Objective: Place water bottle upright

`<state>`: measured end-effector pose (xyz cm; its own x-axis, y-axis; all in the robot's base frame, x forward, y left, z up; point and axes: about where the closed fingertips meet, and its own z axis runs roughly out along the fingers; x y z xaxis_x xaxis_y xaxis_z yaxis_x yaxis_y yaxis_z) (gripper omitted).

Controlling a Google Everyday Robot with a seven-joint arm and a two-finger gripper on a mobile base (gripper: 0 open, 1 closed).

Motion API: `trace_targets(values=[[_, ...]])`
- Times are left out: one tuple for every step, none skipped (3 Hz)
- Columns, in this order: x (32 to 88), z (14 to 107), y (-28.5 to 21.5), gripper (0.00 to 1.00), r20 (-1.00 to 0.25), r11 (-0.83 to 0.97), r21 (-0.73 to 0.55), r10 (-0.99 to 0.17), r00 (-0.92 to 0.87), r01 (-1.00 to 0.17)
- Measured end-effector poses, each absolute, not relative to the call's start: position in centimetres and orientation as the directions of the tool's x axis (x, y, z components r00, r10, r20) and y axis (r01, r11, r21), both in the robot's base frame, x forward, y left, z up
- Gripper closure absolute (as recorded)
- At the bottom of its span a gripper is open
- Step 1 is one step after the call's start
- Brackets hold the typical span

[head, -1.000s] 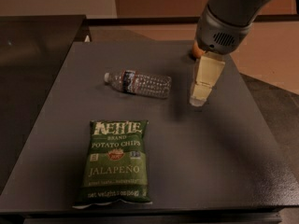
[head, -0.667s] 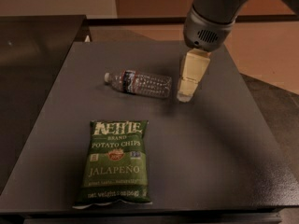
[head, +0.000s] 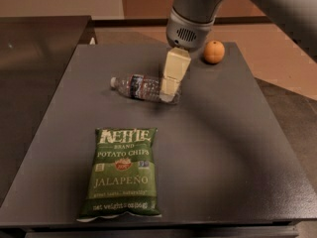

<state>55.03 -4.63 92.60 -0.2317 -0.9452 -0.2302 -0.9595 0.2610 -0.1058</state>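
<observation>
The water bottle (head: 140, 87) lies on its side on the dark table (head: 218, 143), with its white cap pointing left. It is clear and ribbed with a dark label band. My gripper (head: 169, 91) hangs from the arm above and reaches down over the bottle's right, bottom end. Its cream fingers (head: 173, 73) cover that end of the bottle.
A green Kettle Jalapeño chips bag (head: 122, 171) lies flat in front of the bottle, toward the near edge. An orange (head: 214, 51) sits at the back right of the table. A second dark surface (head: 29, 83) adjoins on the left.
My gripper has moved left, from beside the bottle's right end to over that end. The orange, hidden behind the arm before, now shows. The bottle has not moved.
</observation>
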Motion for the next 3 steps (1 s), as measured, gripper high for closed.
trace_targets(values=[[56.3, 91.9, -2.6, 0.0, -0.233, 0.272, -0.081, -0.941, -0.247, -0.959], [57.1, 90.7, -0.9, 0.0, -0.218, 0.274, -0.058, -0.942, -0.255, -0.96], [57.3, 89.1, 0.5, 0.0, -0.186, 0.268, -0.038, -0.948, -0.257, -0.963]])
